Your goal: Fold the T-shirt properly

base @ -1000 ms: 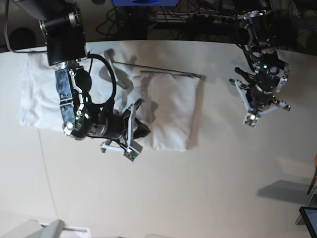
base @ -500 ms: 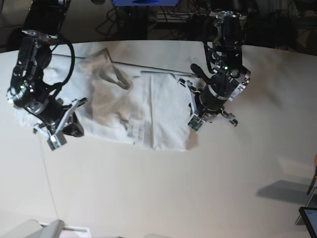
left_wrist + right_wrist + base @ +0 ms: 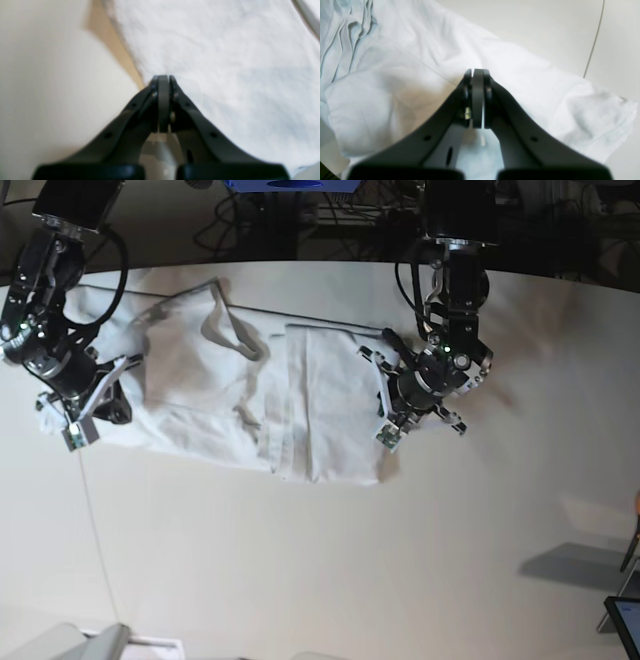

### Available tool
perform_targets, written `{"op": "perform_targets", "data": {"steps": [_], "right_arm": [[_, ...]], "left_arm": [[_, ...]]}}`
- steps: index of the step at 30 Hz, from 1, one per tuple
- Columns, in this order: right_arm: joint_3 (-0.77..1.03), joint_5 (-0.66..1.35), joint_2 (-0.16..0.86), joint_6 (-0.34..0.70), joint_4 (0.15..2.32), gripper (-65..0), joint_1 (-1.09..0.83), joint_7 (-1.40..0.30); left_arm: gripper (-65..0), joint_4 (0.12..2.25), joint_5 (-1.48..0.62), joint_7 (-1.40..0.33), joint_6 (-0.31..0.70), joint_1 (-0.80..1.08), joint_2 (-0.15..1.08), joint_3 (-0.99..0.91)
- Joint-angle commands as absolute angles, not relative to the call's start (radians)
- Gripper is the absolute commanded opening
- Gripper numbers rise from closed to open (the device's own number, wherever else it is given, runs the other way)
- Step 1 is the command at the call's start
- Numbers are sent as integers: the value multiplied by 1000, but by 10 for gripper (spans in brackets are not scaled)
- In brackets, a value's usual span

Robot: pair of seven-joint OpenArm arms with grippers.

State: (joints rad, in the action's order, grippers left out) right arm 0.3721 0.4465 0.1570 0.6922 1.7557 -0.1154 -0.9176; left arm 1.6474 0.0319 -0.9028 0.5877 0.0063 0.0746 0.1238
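Note:
The white T-shirt [image 3: 300, 410] lies wrinkled across the far half of the pale table [image 3: 350, 560], with a narrower folded band at its right end. My left gripper [image 3: 383, 395] is shut at that right edge; in the left wrist view its tips [image 3: 163, 78] meet on the hem of the T-shirt [image 3: 225, 62]. My right gripper [image 3: 100, 408] is shut at the shirt's left end; in the right wrist view its tips [image 3: 477, 71] hover well above rumpled cloth [image 3: 407, 87]. I cannot tell whether the left one pinches cloth.
Dark cables and equipment [image 3: 300, 220] line the table's far edge. A thin seam [image 3: 95, 540] runs down the tabletop at the left. A grey object [image 3: 70, 645] shows at the bottom left and a dark screen corner [image 3: 625, 620] at the bottom right.
My right gripper has swept from the table's middle out to the far left, and the shirt now lies spread wide. My left gripper has moved in from the right to the shirt's right edge.

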Motion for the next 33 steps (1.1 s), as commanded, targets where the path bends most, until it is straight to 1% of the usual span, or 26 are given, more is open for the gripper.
{"op": "perform_targets", "data": {"steps": [1, 4, 7, 13, 19, 22, 26, 29, 33], "right_arm": [[378, 469, 170, 698, 1771, -650, -102, -895], [381, 469, 170, 698, 1773, -650, -102, -895], [427, 473, 166, 698, 1771, -649, -101, -900], [509, 473, 165, 698, 1764, -647, -94, -905], [530, 481, 159, 698, 1744, -647, -79, -1001], [529, 584, 142, 698, 1758, -647, -101, -1021], [519, 723, 137, 698, 1839, -647, -157, -1038], [519, 788, 131, 698, 1925, -647, -206, -1089], [524, 831, 104, 698, 1956, -647, -262, -1098]], "left_arm": [[-650, 1646, 54, -920, 585, -4, 97, 119], [-650, 1641, 53, -920, 585, -1, 145, 117], [-650, 1647, 53, -920, 585, 22, 183, 94], [-650, 1681, 44, -920, 585, 84, 188, -36], [-650, 1755, 44, -920, 585, 79, 185, -53], [-650, 1805, 44, -921, 585, 59, 183, -53], [-650, 1851, 42, -926, 585, 39, 183, -51], [-650, 1888, 42, -928, 585, 38, 183, -51], [-650, 1902, 53, -929, 585, 50, 185, -74]]}}
